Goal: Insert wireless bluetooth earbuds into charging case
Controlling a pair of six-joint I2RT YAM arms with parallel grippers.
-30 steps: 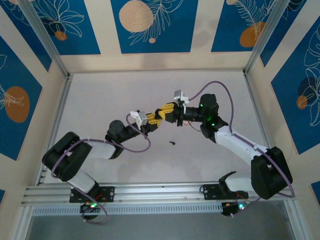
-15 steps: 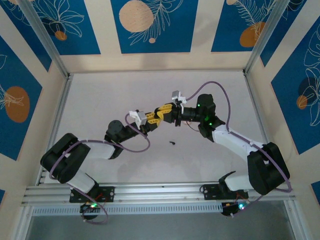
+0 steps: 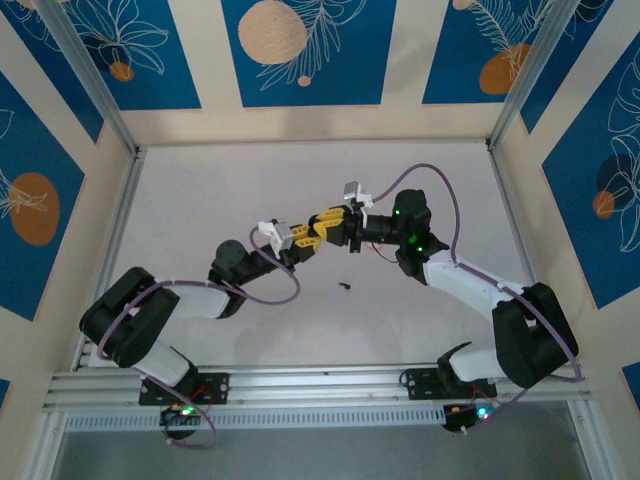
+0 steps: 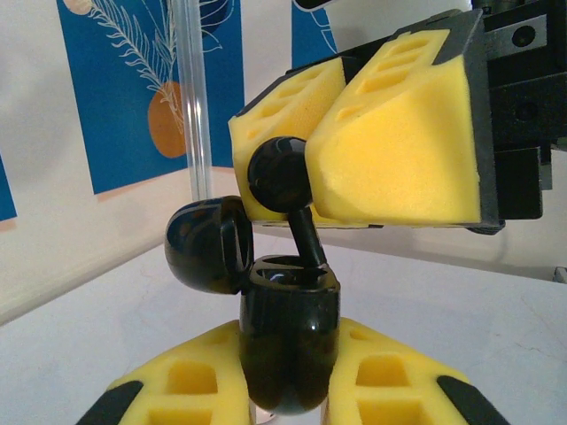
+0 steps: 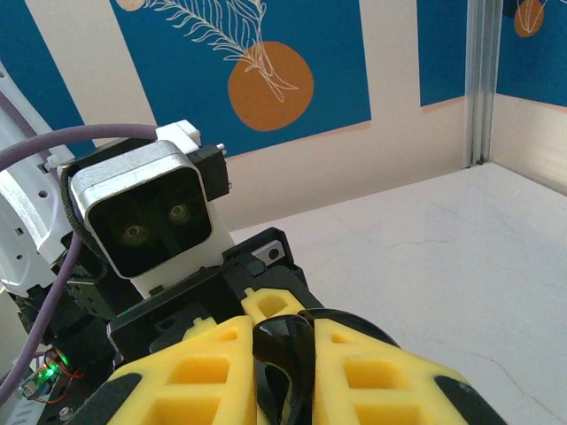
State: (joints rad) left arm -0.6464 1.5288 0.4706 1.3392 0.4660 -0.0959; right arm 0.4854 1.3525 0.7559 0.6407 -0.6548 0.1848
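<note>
Plastic, gloss-black and rounded like a pebble, makes up the charging case (image 4: 288, 341). It stands upright, clamped between the yellow foam pads (image 4: 186, 376) of the left hand (image 4: 285, 390). Each pad is a soft block moulded with rectangular pockets. The case's domed lid (image 4: 208, 243) is swung open to the case's left in the left wrist view.

Directly above the case, the right hand (image 5: 283, 354) is closed on an earbud (image 4: 279, 173), pinching its round glossy bud between matching yellow foam wedges. The short stem (image 4: 306, 235) points down, with its tip inside the case's open mouth.

A second earbud (image 3: 345, 287), a tiny black speck, lies on the pale matt bench (image 3: 220, 200). It is near the case on the side toward the arm bases and touches neither hand.

Behind the case, the wall panels (image 3: 300, 50) are blue with orange discs and white line-drawn leaves.
</note>
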